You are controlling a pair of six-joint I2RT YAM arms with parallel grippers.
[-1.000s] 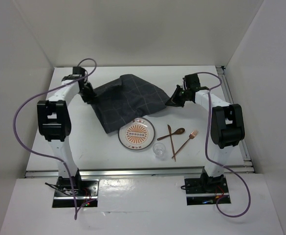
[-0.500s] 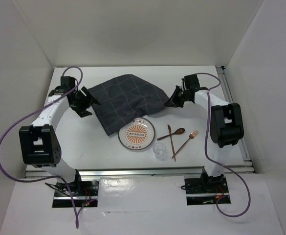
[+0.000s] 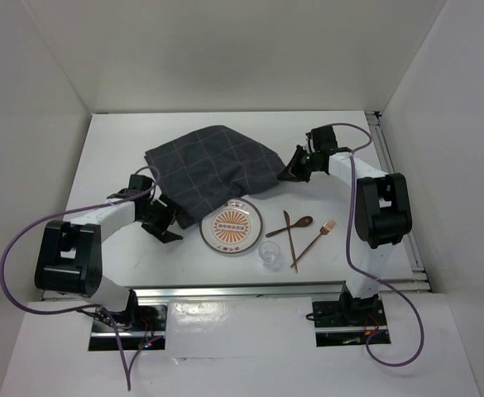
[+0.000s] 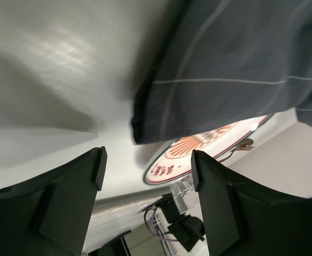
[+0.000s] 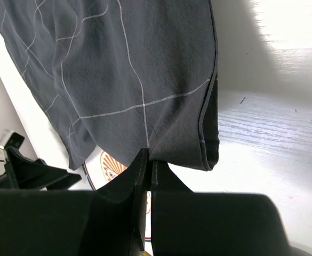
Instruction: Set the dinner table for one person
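Surface (image 3: 341, 136): the white dinner table, filling the floor of the white-walled enclosure, with a metal rail along its near and right edges; everything listed below rests on it.
Left arm (image 3: 68, 252): folded low over the near-left part of the surface, with a purple cable (image 3: 14, 248) looping out to its left.
Left fingers (image 3: 170, 226): spread wide and holding nothing, just beside the near-left corner of the cloth; the wrist view shows that corner and the plate rim in the gap between them.
Cloth (image 3: 213, 165): dark grey with thin pale checks, spread loosely and rumpled across the middle of the surface; its near edge lies over the far rim of the plate.
Plate (image 3: 232, 227): round, with an orange sunburst pattern, near the middle of the near edge, partly under the cloth.
Glass (image 3: 269, 254): small and clear, upright, just right of the plate and nearer the rail.
Knife (image 3: 287, 223): dark brown, lying right of the plate.
Spoon (image 3: 299, 223): wooden, its handle crossing the knife.
Fork (image 3: 314, 241): copper-coloured, lying diagonally just right of the spoon.
Right fingers (image 3: 294, 171): closed, pinching the hem at the right corner of the cloth.
Right arm (image 3: 380, 207): reaching from the near-right base toward that corner.
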